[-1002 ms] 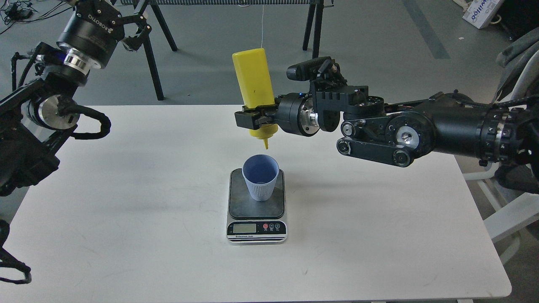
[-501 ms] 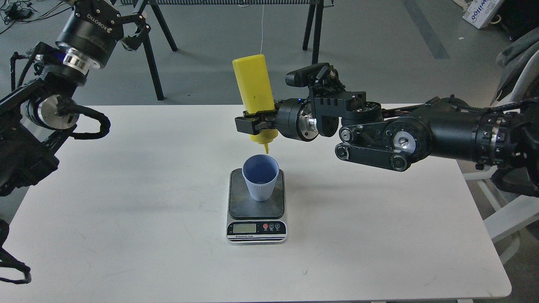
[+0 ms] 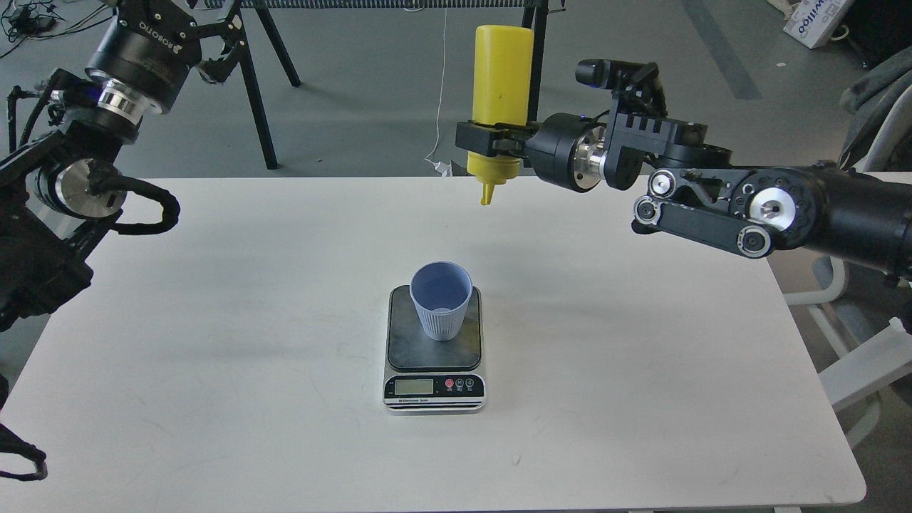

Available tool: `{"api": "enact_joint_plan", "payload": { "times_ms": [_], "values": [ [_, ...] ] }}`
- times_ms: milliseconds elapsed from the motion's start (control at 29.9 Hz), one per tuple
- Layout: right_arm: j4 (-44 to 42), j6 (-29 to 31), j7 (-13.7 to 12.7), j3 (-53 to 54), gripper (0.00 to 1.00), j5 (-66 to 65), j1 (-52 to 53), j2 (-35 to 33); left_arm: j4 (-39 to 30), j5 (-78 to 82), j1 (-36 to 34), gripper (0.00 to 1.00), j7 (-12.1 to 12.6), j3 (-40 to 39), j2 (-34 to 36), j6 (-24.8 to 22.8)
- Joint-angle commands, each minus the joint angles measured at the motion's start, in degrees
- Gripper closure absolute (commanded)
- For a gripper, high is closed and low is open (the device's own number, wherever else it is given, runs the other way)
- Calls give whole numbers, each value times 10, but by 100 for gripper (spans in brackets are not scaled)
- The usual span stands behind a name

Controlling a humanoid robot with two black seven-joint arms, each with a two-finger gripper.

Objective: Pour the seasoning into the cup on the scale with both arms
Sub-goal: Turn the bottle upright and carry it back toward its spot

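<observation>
The light-blue ribbed cup (image 3: 442, 299) stands upright on the dark top plate of the scale (image 3: 434, 353) at the table's middle. My right gripper (image 3: 491, 142) is shut on the yellow seasoning bottle (image 3: 501, 92), which hangs upside down with its nozzle pointing down. The bottle is up and to the right of the cup, well clear of it. My left gripper (image 3: 221, 53) is raised at the far left, away from the table, with its fingers spread and empty.
The white table (image 3: 214, 342) holds only the scale and cup. Black stand legs (image 3: 267, 85) rise behind the table's far edge. A white chair frame (image 3: 862, 356) is at the right, and a cardboard box (image 3: 812, 21) lies on the floor at top right.
My right gripper has lifted the upside-down bottle up and to the right, away from above the cup. The left arm has barely moved.
</observation>
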Motion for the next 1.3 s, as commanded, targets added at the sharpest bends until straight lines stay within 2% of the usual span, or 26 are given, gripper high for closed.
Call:
{"api": "enact_joint_plan", "payload": {
  "times_ms": [0, 134, 234, 534, 768, 902, 1069, 1269],
  "values": [
    [30, 2, 1, 108, 66, 47, -75, -56, 0, 0, 0, 0, 0, 1, 0, 0],
    [81, 7, -5, 220, 66, 129, -164, -124, 0, 0, -1, 0, 0, 1, 0, 0],
    [113, 7, -5, 282, 66, 205, -227, -150, 0, 0, 0, 0, 0, 1, 0, 0],
    [157, 14, -6, 423, 66, 485, -409, -153, -1, 0, 0, 0, 0, 1, 0, 0],
    [150, 97, 0, 489, 65, 741, -525, -147, -1, 0, 0, 0, 0, 1, 1, 0],
    [126, 193, 1, 494, 65, 815, -583, -128, -1, 0, 0, 0, 0, 2, 0, 0],
    [78, 316, 15, 502, 65, 876, -648, -91, -1, 1, 0, 0, 0, 2, -3, 0],
    [74, 318, 14, 501, 65, 881, -704, -67, -2, 1, 0, 0, 0, 3, -2, 0]
  ]
}}
